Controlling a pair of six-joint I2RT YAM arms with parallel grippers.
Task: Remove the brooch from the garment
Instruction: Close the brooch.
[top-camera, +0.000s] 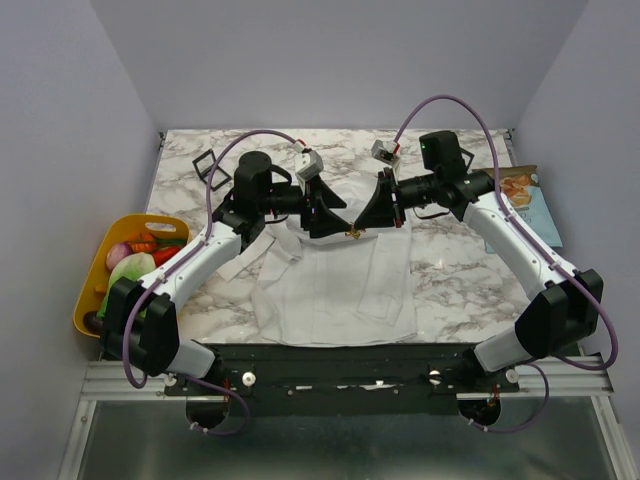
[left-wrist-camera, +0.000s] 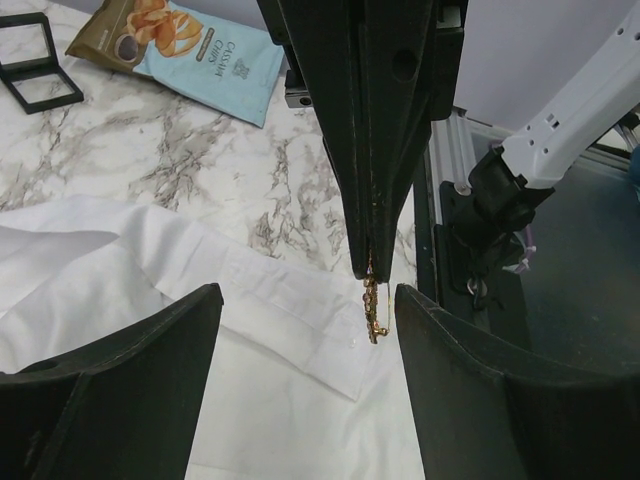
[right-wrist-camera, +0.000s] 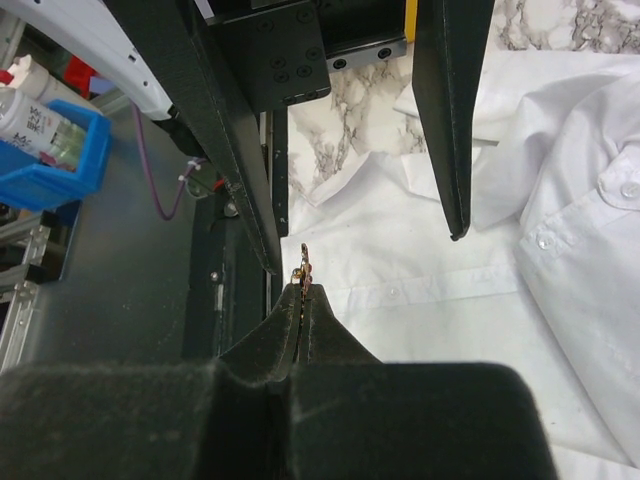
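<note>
Right pincer (right-wrist-camera: 303, 284) clamped shut on tiny gold-looking metal brooch (left-wrist-camera: 375, 312) high above thin white button-up shirt (left-wrist-camera: 280, 400); left pincer (left-wrist-camera: 308, 292) wide, empty. Reckon brooch is light, stiff, slippery and fabric floppy.

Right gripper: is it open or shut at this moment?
Shut. The right gripper has its fingers pressed together at the tips, pinching the brooch.

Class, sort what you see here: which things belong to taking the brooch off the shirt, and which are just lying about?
Job in hand:
brooch
white shirt
right claw
left claw

Lying about:
chips bag
black palette
yellow basket
</note>
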